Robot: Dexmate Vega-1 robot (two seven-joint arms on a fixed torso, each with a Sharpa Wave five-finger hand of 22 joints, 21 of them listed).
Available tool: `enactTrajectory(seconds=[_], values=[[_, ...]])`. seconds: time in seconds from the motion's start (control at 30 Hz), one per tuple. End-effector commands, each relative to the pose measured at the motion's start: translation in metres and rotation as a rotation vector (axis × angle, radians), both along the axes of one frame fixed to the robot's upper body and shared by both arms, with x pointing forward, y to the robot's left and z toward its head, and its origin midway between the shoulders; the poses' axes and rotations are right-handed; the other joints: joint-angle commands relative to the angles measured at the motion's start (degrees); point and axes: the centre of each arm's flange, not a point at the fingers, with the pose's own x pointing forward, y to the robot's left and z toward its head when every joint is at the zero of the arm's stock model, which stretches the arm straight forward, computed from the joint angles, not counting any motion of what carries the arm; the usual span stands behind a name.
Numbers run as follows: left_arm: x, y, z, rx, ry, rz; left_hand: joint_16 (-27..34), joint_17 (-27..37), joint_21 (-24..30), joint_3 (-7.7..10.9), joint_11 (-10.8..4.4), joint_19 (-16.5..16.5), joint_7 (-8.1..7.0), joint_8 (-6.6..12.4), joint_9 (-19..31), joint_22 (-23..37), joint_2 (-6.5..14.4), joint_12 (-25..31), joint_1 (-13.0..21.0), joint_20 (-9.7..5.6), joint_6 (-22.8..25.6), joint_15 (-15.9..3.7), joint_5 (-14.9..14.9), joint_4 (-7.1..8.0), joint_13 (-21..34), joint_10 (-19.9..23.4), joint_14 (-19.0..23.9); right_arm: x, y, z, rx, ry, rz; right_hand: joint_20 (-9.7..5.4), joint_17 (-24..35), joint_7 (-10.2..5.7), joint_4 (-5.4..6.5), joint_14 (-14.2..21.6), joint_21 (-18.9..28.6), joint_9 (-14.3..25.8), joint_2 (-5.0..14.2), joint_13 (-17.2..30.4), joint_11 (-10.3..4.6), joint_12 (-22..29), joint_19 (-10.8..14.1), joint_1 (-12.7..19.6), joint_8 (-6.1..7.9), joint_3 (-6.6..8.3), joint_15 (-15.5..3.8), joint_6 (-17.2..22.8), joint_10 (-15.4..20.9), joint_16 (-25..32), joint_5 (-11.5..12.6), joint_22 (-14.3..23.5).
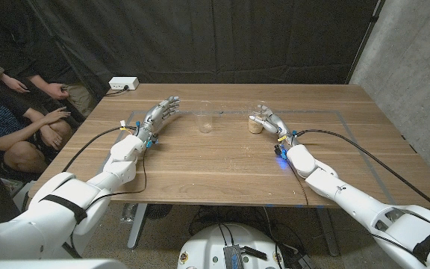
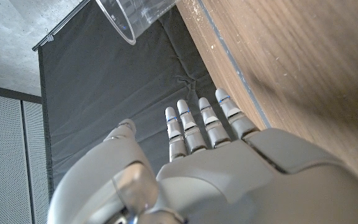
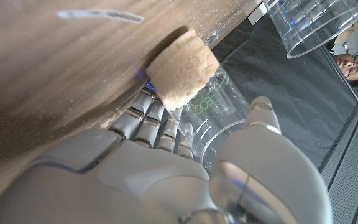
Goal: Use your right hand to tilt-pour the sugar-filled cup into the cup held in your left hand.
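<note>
Wooden table (image 1: 222, 161); a white box (image 1: 123, 84) near its far left corner; people (image 1: 21, 112) seated beside its left end. Left hand (image 1: 159, 117) holds nothing, fingers (image 2: 194, 127) straight and apart, reaching toward the empty cup (image 1: 205, 117), which stands upright on the table just beside the fingertips, apart from them. Right hand (image 1: 269, 120) is open around the sugar cup (image 1: 258, 118), just starting to close; right wrist view shows fingers (image 3: 148, 118) and thumb still open on either side of its clear wall, sugar (image 3: 182, 68) in the base; the sugar cup stands right of the empty cup.
</note>
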Motion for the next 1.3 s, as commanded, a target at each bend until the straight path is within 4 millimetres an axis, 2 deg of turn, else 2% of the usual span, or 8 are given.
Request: enactTrajectory(seconds=[0.03, 0.23, 0.43, 0.5, 0.73, 0.93, 1.0, 1.3], values=[[0.005, -0.004, 0.002, 0.003, 0.013, 0.001, -0.2, 0.2, -0.2, 0.48, 0.01, 0.3, -0.09, 0.2, 0.1, 0.2, 0.2, -0.2, 0.0, 0.24, 0.4, -4.82, 0.2, -0.08, 0.3, 0.4, 0.6, 0.002, -0.004, -0.003, 0.034, -0.027, 0.002, -3.87, 2.0, -0.36, -0.35, 0.9, 0.7, 1.0, 0.09, 1.8, -0.54, 1.4, 0.9, 1.4, 1.0, 0.03, -9.9, 0.8, -0.1, 1.6, -0.2, 0.4], [0.005, -0.007, 0.001, 0.003, 0.012, 0.001, -0.1, 0.2, -0.2, 0.54, 0.41, 0.3, -0.01, 0.23, 0.0, 0.2, 0.1, -0.3, 0.0, 0.19, 0.5, -4.91, 0.2, -0.13, 0.3, 0.2, 0.7, 0.001, -0.009, -0.003, 0.051, -0.043, 0.01, -4.11, 3.7, -0.36, -0.32, 1.1, 0.9, 1.9, 0.06, 3.3, -0.61, 2.6, 1.0, 2.1, 1.78, -0.26, -9.93, 1.0, 0.1, 2.8, -0.3, 0.5], [0.003, -0.011, 0.0, 0.02, 0.002, 0.004, -0.2, 0.2, -0.1, 0.59, -0.06, 0.4, -0.05, 0.21, 0.0, 0.2, 0.1, -0.3, 0.1, 0.11, 0.5, -5.0, 0.2, -0.21, 0.4, 0.3, 0.7, -0.002, -0.016, 0.001, 0.07, -0.093, 0.005, -4.31, 5.2, -0.9, -0.33, 1.1, 1.0, 2.7, 0.05, 4.7, -0.94, 3.8, 0.9, 3.0, 2.92, -0.53, -10.07, 2.1, 0.1, 3.9, -0.4, 0.5], [0.003, -0.012, 0.0, 0.021, 0.001, 0.004, -0.2, 0.2, -0.2, 0.6, 0.03, 0.4, -0.03, 0.2, 0.0, 0.2, 0.1, -0.3, 0.1, 0.1, 0.4, -4.99, 0.2, -0.23, 0.4, 0.3, 0.7, -0.002, -0.019, 0.003, 0.074, -0.098, 0.006, -4.56, 5.9, -1.14, -0.36, 1.1, 1.2, 3.1, 0.06, 5.4, -1.58, 4.5, 1.0, 3.5, 3.43, -0.61, -10.14, 2.4, 0.6, 4.3, -0.4, 0.6], [0.0, -0.013, -0.003, 0.016, -0.004, 0.009, -0.2, 0.2, -0.2, 0.6, 0.16, 0.4, -0.12, 0.15, 0.0, 0.2, -0.1, -0.3, 0.1, 0.11, 0.3, -5.01, 0.2, -0.33, 0.4, 0.4, 0.7, -0.003, -0.029, 0.011, 0.08, -0.106, 0.013, -4.85, 7.0, -1.35, -0.47, 1.3, 1.4, 3.8, 0.11, 6.4, -1.52, 5.5, 1.2, 4.5, 4.16, -0.69, -10.36, 2.7, 1.1, 5.1, -0.4, 0.6], [-0.003, -0.014, -0.003, 0.017, -0.004, 0.011, -0.2, 0.1, -0.2, 0.59, 0.04, 0.5, -0.12, 0.17, 0.0, 0.1, -0.4, -0.3, 0.2, 0.07, 0.4, -4.97, 0.2, -0.51, 0.4, 0.4, 0.7, -0.004, -0.037, 0.021, 0.078, -0.096, 0.032, -4.84, 7.9, -1.25, -0.27, 1.6, 1.6, 4.6, 0.18, 7.3, -1.84, 7.2, 1.3, 5.2, 4.94, -0.84, -10.51, 2.9, 3.6, 5.5, -0.5, 0.7], [-0.004, -0.014, -0.003, 0.016, -0.005, 0.012, -0.2, 0.1, -0.2, 0.59, 0.1, 0.5, -0.07, 0.16, 0.0, 0.1, -0.5, -0.3, 0.3, 0.08, 0.3, -4.95, 0.2, -0.57, 0.4, 0.3, 0.7, -0.005, -0.041, 0.023, 0.079, -0.092, 0.035, -4.64, 7.7, -1.24, -0.04, 2.1, 1.7, 4.9, 0.07, 7.5, -1.45, 7.8, 1.4, 5.0, 5.28, -0.99, -10.5, 3.0, 4.7, 5.3, -0.5, 0.6], [-0.008, -0.016, -0.004, 0.012, -0.007, 0.015, -0.2, 0.1, -0.2, 0.61, 0.0, 0.5, -0.1, 0.17, 0.0, 0.1, -0.8, -0.3, 0.4, 0.14, 0.4, -5.0, 0.3, -0.78, 0.4, 0.3, 0.7, -0.009, -0.058, 0.039, 0.078, -0.053, 0.064, -4.1, 7.0, -1.05, 0.33, 5.1, 2.3, 5.7, -0.48, 7.2, -1.3, 8.9, 2.2, 4.8, 7.39, -1.36, -10.53, 5.9, 7.6, 4.5, -0.7, 0.5]])
